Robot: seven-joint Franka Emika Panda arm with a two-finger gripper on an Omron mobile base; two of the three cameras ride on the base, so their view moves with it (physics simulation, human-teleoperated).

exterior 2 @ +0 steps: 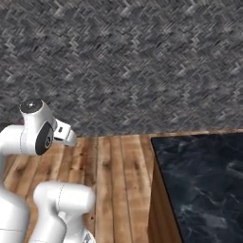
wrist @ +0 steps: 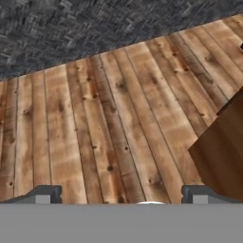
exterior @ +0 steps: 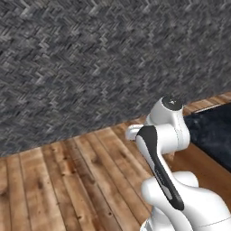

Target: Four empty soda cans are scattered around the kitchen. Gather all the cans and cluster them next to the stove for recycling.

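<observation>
The soda cans and the stove are out of view. In the hand view my gripper (wrist: 122, 195) is open, its two dark fingertips (wrist: 47, 194) set wide apart with nothing between them. It looks down at bare wooden floor planks (wrist: 109, 118), with a brown cabinet corner (wrist: 223, 152) just to the right. My white arm (exterior: 164, 135) is folded close over the base.
A dark grey herringbone wall (exterior: 90, 58) stands straight ahead. A wooden plank floor (exterior 2: 109, 166) stretches in front of me. On the right is a counter with a dark marble top (exterior 2: 204, 185) and a brown wooden side (exterior 2: 159, 209).
</observation>
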